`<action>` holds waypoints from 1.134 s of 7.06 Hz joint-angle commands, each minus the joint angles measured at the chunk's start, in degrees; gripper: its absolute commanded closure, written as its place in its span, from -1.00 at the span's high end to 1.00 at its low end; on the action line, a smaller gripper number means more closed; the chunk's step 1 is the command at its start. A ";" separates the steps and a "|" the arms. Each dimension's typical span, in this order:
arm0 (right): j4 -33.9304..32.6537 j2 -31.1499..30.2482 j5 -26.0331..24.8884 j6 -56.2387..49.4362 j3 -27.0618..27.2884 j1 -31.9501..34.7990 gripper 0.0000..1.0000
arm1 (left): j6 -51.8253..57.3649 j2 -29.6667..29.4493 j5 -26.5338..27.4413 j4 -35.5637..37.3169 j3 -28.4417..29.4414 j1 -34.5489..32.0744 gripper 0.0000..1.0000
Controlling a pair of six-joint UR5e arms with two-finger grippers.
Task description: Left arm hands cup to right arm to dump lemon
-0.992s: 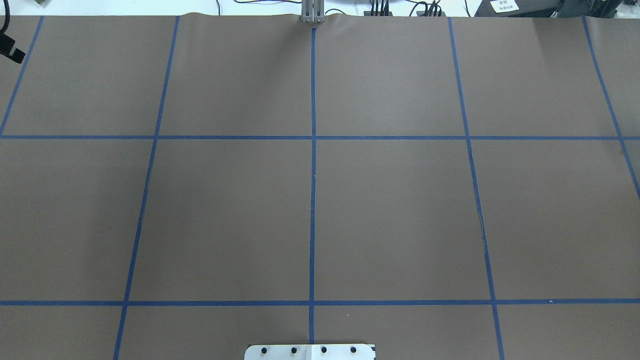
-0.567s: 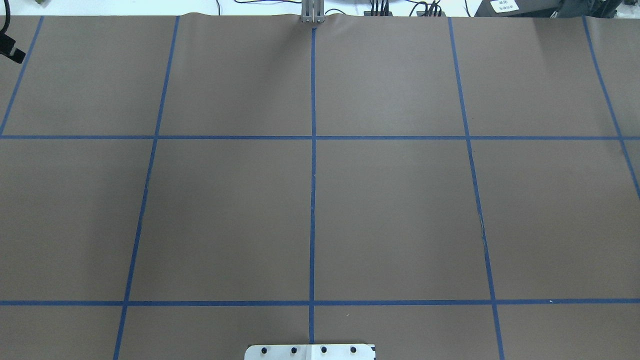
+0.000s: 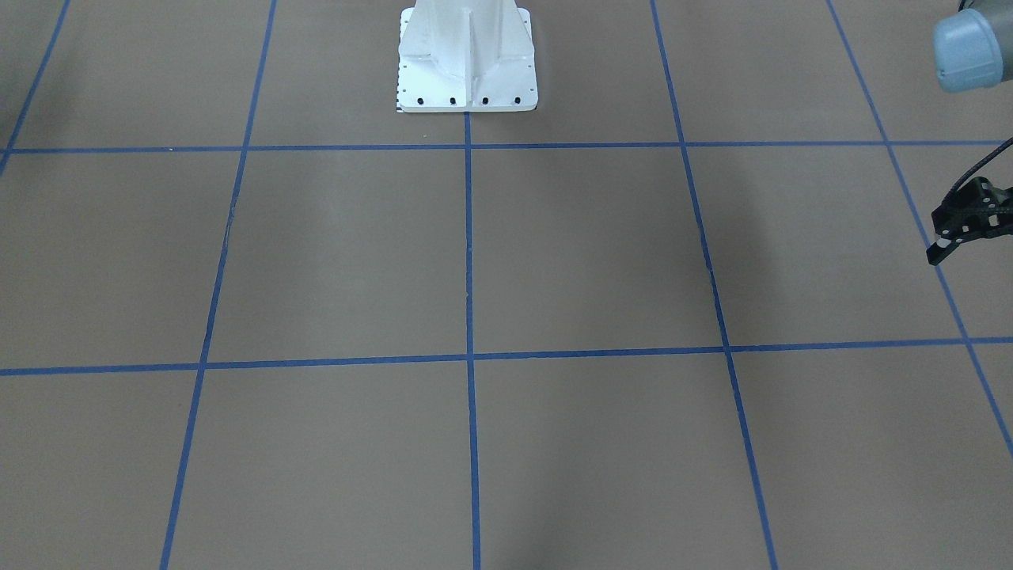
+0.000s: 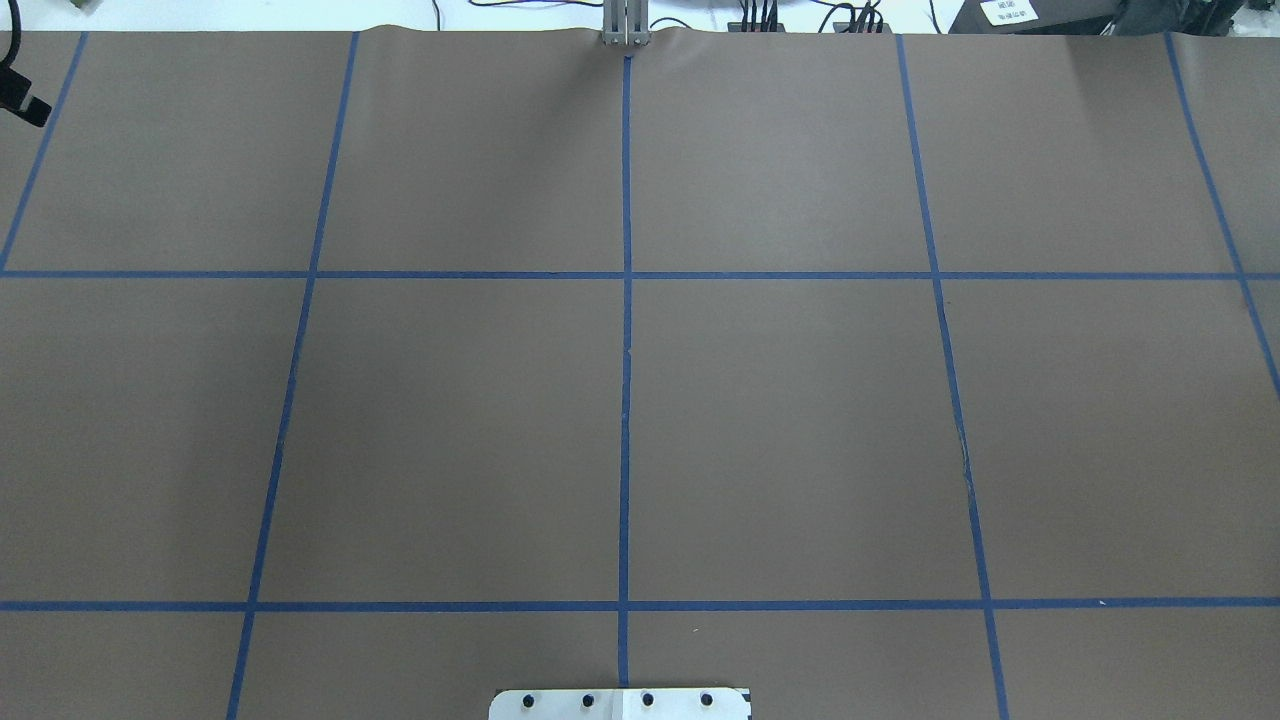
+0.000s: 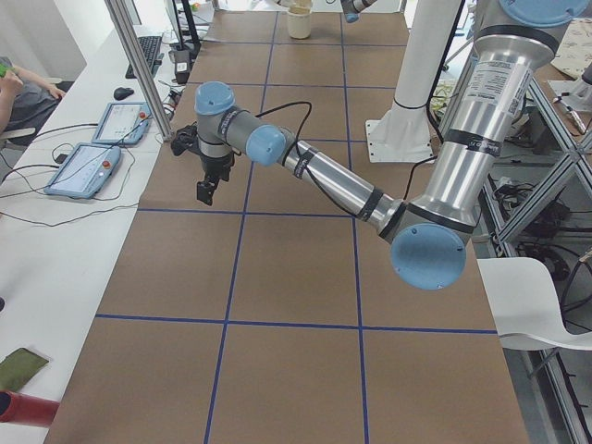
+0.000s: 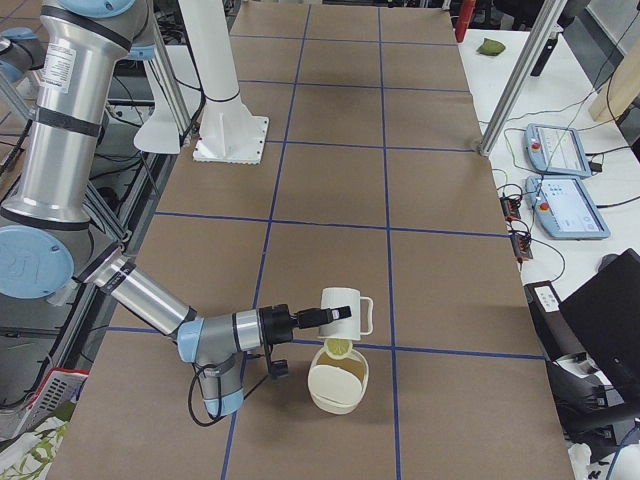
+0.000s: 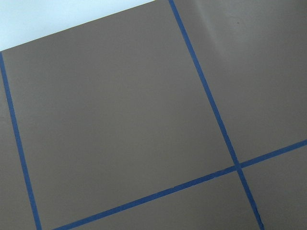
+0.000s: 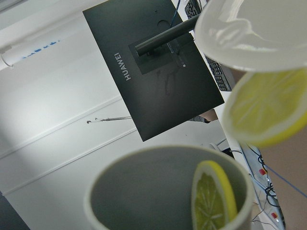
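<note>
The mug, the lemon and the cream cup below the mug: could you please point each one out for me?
mug (image 6: 343, 308): exterior right view, on its white side wall.
lemon (image 6: 340, 348): exterior right view, on the yellow surface just below the mug.
cream cup (image 6: 333, 393): exterior right view, on its pale body.

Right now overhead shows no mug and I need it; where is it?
In the right-side view, the mug is at the right arm's tip, just above a cream bowl, lemon slice between them.
</note>
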 commanded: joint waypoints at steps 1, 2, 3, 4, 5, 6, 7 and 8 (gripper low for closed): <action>1.35 0.14 -1.26 8.96 -0.62 0.95 -0.53 | 0.00 0.00 0.01 -0.05 -0.03 0.01 1.00; 1.44 0.14 -1.34 12.46 -0.45 1.73 -0.53 | 0.00 0.00 0.01 -0.05 -0.03 0.01 1.00; 2.05 0.14 -1.26 13.80 -0.36 2.09 -0.53 | 0.00 0.00 0.01 -0.05 -0.03 0.01 1.00; 2.23 0.66 -1.26 14.77 -0.36 2.18 -0.53 | 0.00 0.00 0.01 -0.05 -0.11 0.01 1.00; 2.23 0.58 -1.26 14.96 -0.36 2.18 -0.53 | 0.00 0.00 -0.08 -0.05 -0.11 0.01 1.00; 2.23 0.67 -1.26 14.96 -0.36 2.18 -0.52 | 0.00 0.00 -0.08 -0.05 -0.11 0.01 1.00; 2.23 0.67 -1.26 14.87 -0.36 2.18 -0.52 | 0.00 0.00 0.01 -0.05 -0.11 0.01 1.00; 2.14 0.58 -1.17 14.09 -0.19 2.09 -0.48 | 0.00 0.00 -0.08 -0.05 -0.11 0.01 1.00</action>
